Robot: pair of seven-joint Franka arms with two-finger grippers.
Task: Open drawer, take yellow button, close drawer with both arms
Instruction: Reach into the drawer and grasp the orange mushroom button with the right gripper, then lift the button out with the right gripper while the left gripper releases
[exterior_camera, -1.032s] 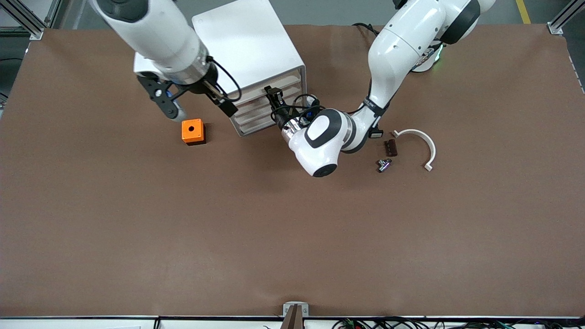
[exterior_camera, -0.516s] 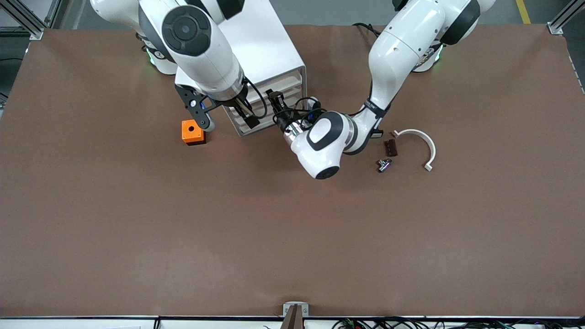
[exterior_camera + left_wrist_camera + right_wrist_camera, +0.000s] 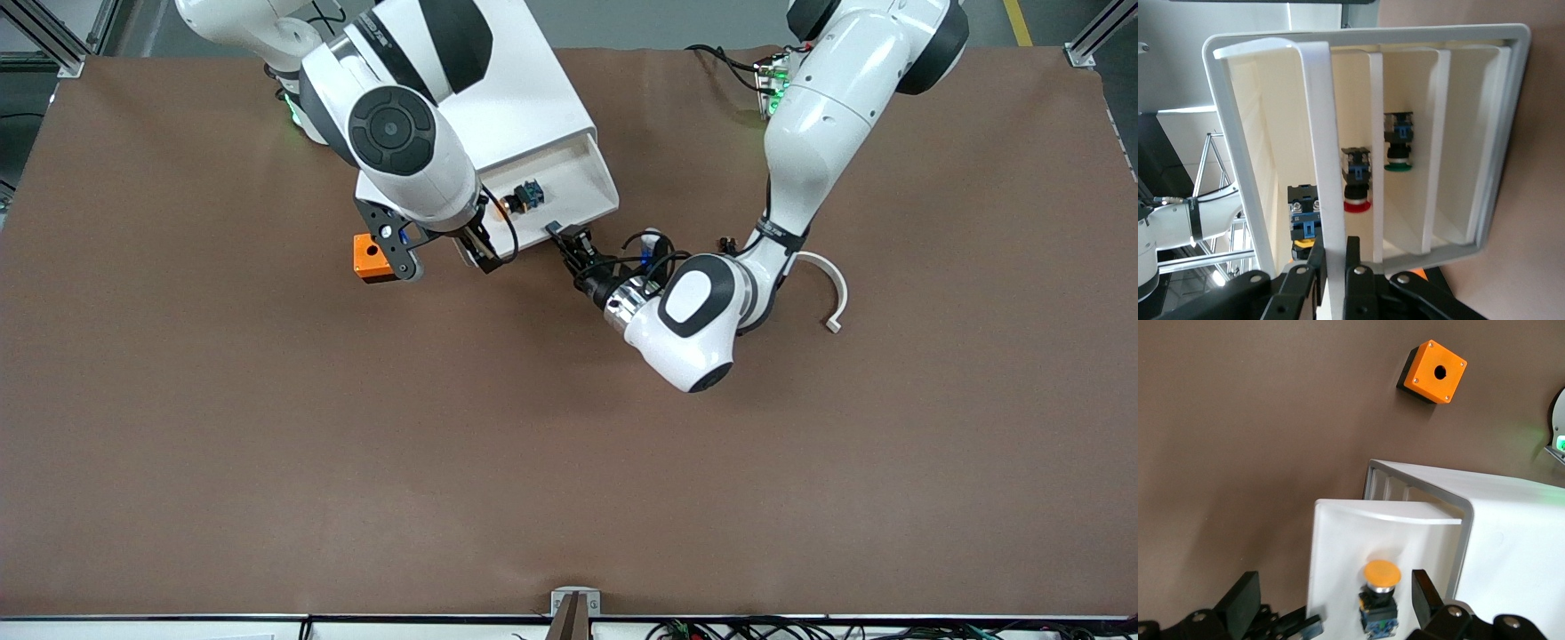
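Since half a second ago your top drawer (image 3: 569,191) has slid out of the white cabinet (image 3: 498,89), and the left arm's wrist has backed away with it toward the front camera. Your left gripper (image 3: 558,233) is pinched shut on the drawer's front lip, and the left wrist view shows the fingers (image 3: 1353,267) clamped either side of that lip.

The button (image 3: 523,197) lies on the floor of the open drawer, orange cap pointing toward the right arm's end of the table (image 3: 569,462). In the left wrist view you can also see a red-capped one (image 3: 1356,180) and a green-capped one (image 3: 1398,143) in the drawers underneath.

Your right gripper (image 3: 442,255) has dropped in over the drawer's corner, fingers spread wide, with the button (image 3: 1379,595) showing between them in its wrist view but not touched. An orange box (image 3: 372,258) sits on the table just beside that gripper, and a white curved clip (image 3: 831,284) lies toward the left arm's end.
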